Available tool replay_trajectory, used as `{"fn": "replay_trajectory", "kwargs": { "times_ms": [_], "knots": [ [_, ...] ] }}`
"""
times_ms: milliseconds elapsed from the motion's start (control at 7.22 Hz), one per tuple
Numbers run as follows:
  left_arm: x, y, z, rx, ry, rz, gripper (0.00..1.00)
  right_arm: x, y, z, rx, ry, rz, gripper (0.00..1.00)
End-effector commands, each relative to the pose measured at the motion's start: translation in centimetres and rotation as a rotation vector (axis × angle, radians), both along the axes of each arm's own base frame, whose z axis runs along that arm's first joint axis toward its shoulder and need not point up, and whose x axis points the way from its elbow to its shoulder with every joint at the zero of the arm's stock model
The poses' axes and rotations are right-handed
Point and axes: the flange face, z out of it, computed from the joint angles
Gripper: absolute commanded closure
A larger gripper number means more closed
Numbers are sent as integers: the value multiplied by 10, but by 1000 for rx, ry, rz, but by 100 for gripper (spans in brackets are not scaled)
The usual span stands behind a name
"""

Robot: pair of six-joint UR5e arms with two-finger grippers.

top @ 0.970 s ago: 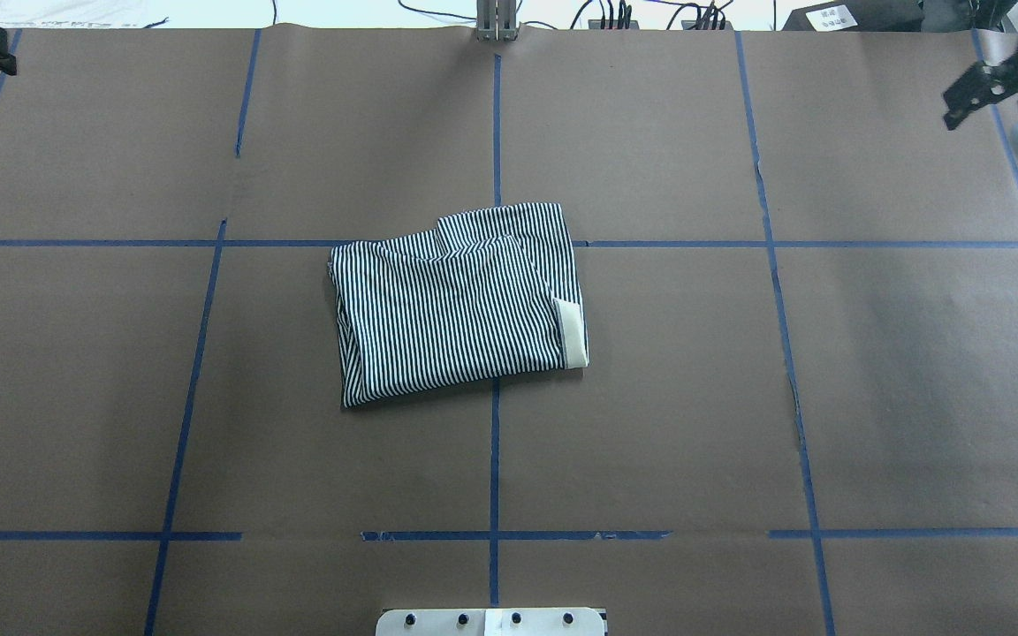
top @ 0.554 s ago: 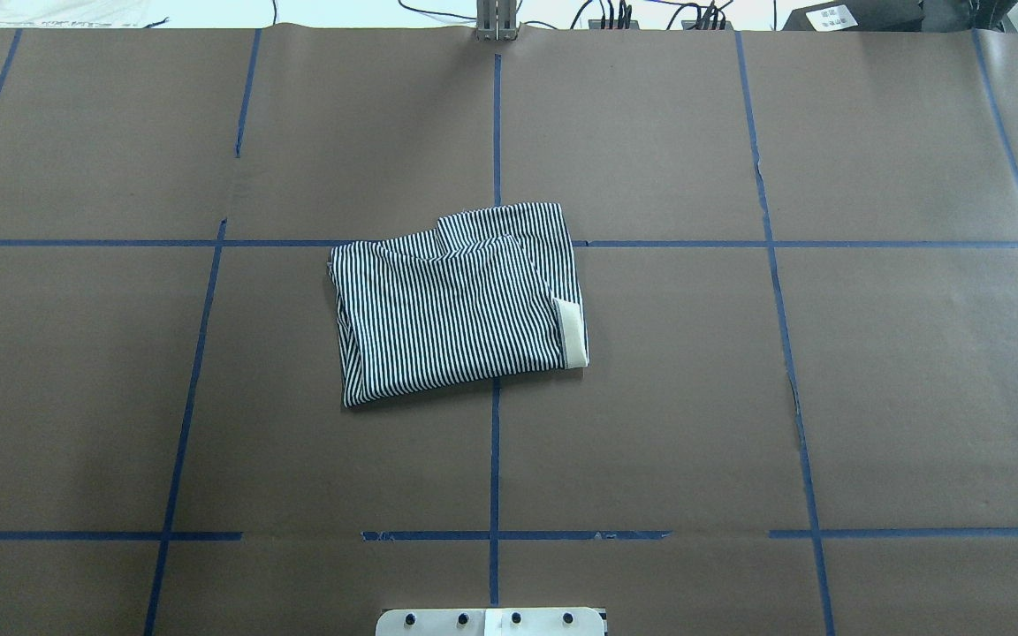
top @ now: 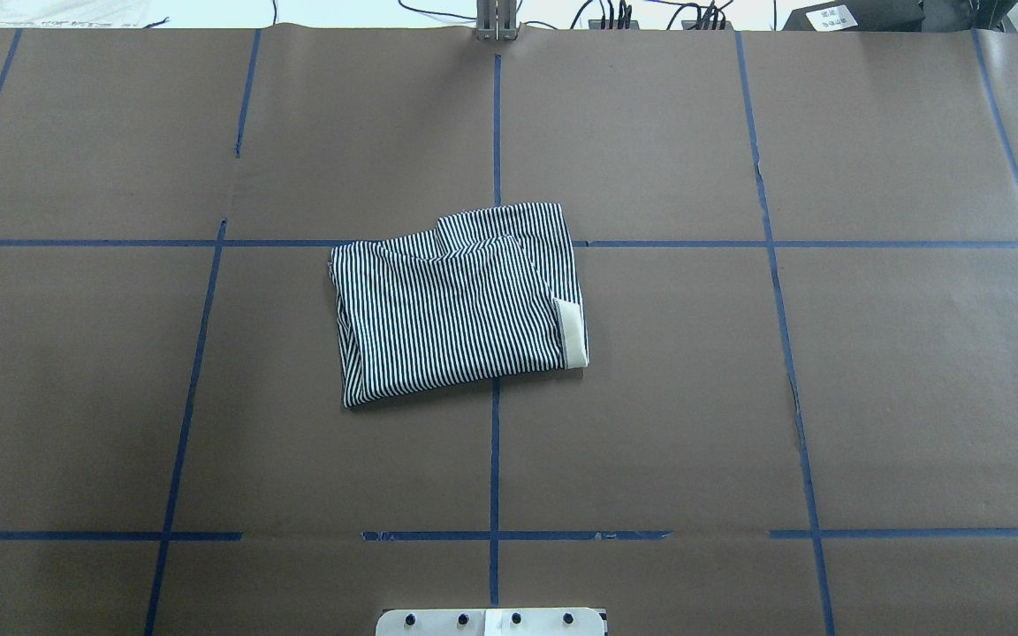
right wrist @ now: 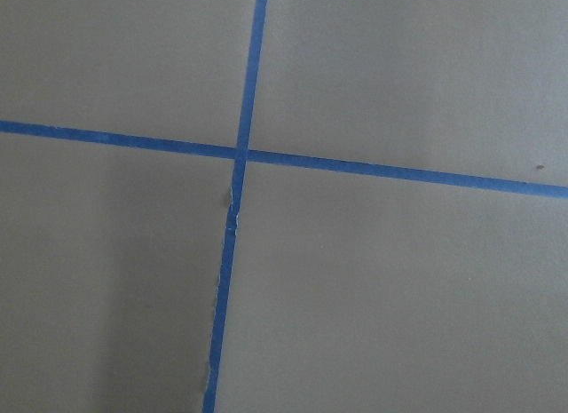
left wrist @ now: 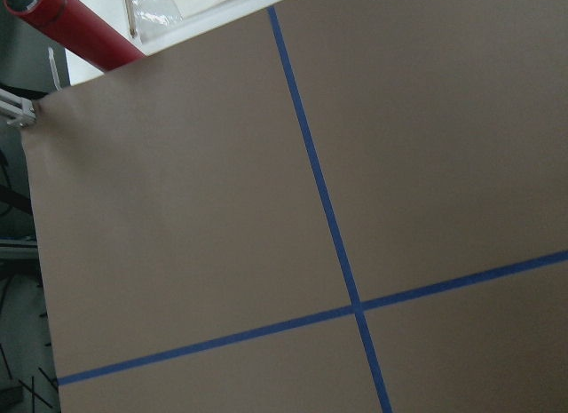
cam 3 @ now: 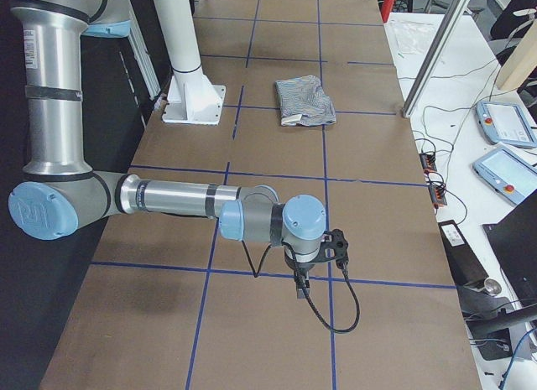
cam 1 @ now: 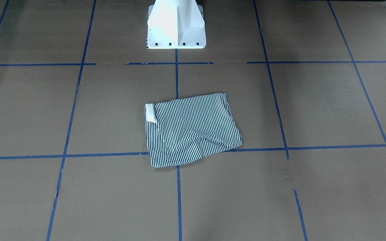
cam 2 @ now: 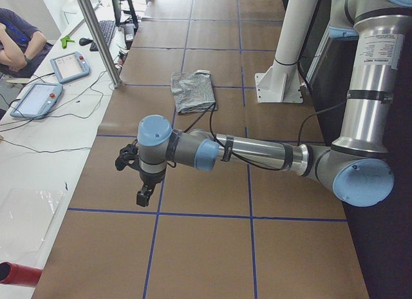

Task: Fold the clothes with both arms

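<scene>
Front camera: the striped shirt (cam 1: 193,129) lies folded into a rough rectangle on the brown paper table (cam 1: 313,100). It's near the middle, a bit out from the white pedestal (cam 1: 176,30), and it sits over a crossing of the blue tape lines (cam 1: 72,100). Its cream collar (cam 1: 150,112) peeks out at the corner on the robot's right. Overhead shows the same: a flat folded bundle across the centre tape line, collar on its right edge. From the left-end camera, the left arm (cam 2: 257,151) stretches out high over the table, well apart from the shirt. The left gripper (cam 2: 143,197) hangs pointing down above the paper, and I honestly can't tell if it's released or clenched. Right-end camera, same deal: the right arm (cam 3: 176,197) reaches out and the right gripper (cam 3: 300,288) hangs well above the table, far from the shirt. Can't tell its state either. The left wrist cam just sees paper, a tape crossing and a red tube (left wrist: 75,27) past the paper's edge. Right wrist cam: paper and a tape crossing.
</scene>
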Motion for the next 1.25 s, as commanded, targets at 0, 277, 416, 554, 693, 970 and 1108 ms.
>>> {"fn": "replay_trajectory", "kwargs": {
  "times_ms": [0,277,416,554,693,970,1108],
  "knots": [
    [1,10,48,-9,12,-11,0,-2,0,-1,-2,-5,3,0],
    [10,10,23,-86,21,-22,0,-6,0,-6,-14,-61,12,0],
    [11,13,10,-121,27,-20,0,-8,1,-8,-39,-92,40,0],
    [13,15,-1,-152,29,-17,0,-9,2,-9,-55,-114,55,0],
    [13,16,0,-163,30,-17,0,-10,3,-10,-57,-136,55,0],
    [13,18,3,-168,28,-16,0,-11,3,-11,-51,-141,56,0],
    [13,17,2,-164,28,-16,0,-11,4,-10,-61,-140,62,0]
  ]
}}
